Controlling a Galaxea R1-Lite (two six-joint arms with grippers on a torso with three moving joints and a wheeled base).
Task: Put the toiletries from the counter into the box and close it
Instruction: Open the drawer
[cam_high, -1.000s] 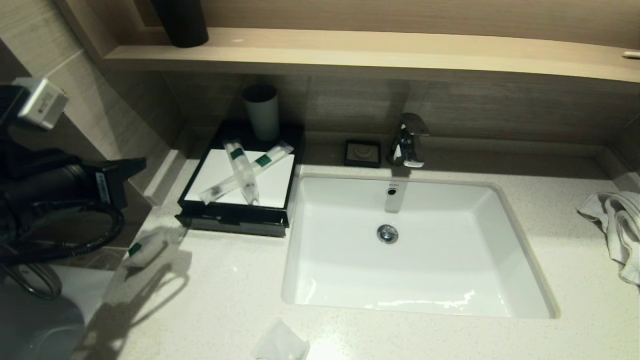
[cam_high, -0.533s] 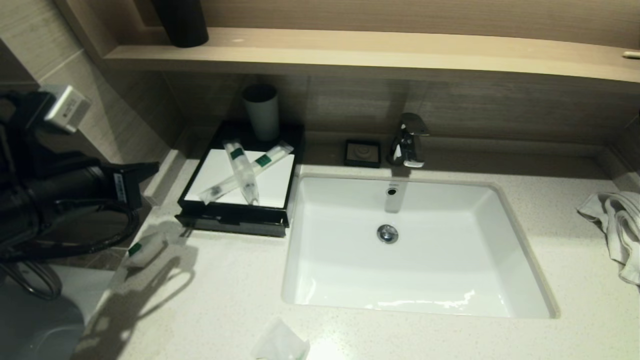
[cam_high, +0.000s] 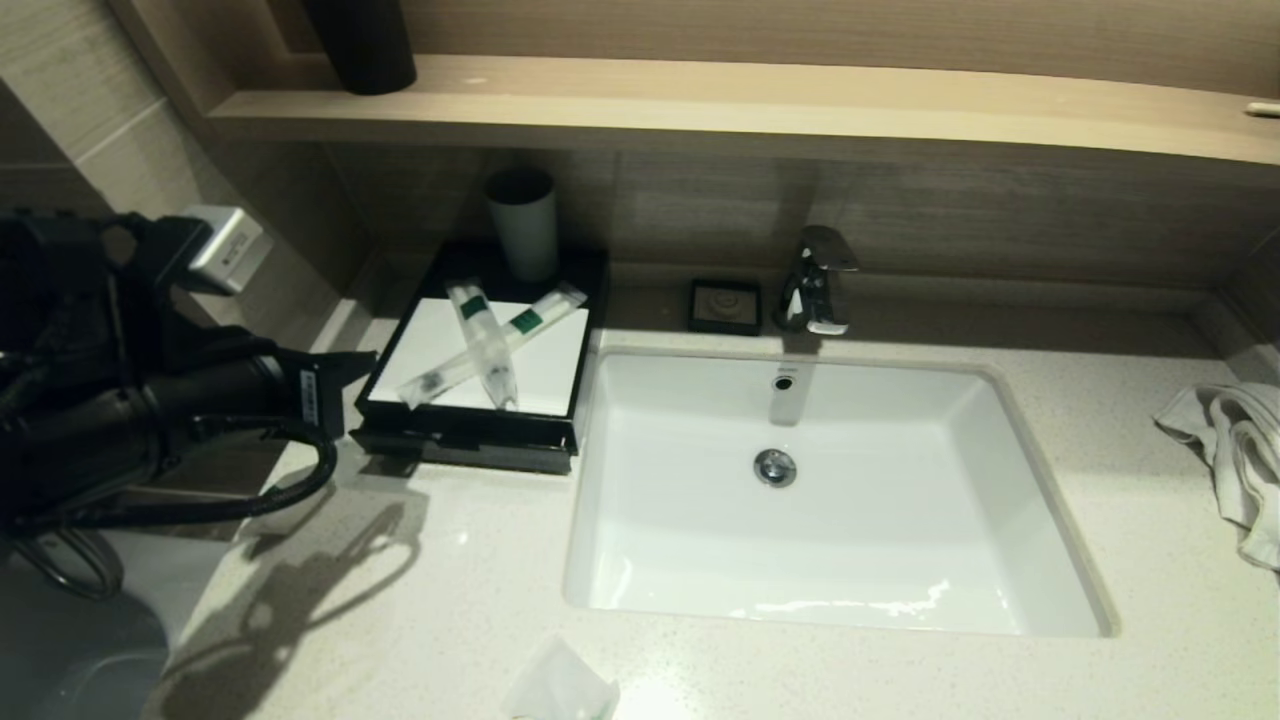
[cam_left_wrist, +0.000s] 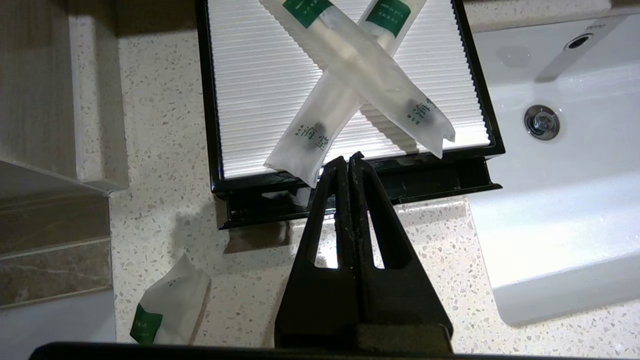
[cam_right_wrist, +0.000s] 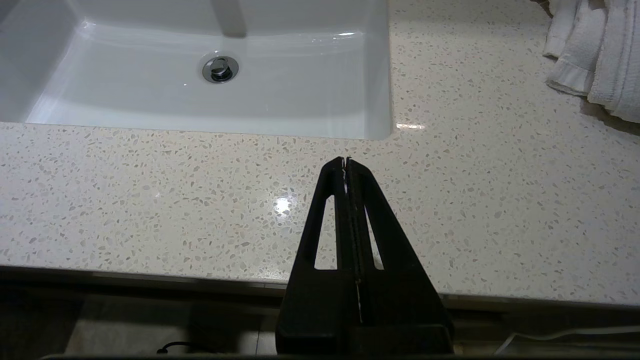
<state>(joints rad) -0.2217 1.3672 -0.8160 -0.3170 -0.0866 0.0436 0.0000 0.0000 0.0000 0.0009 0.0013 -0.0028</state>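
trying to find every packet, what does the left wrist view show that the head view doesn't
Only the left wrist view shows the small green-labelled packet on the counter beside the box, and the left gripper with jaws shut. Only the head view shows the cup, faucet, towel and another packet at the counter's near edge. Both show the box, its two crossed packets and the sink.

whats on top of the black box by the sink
Two long frosted sachets lie crossed on the black box, over its white ribbed panel. What is beneath that panel is hidden.
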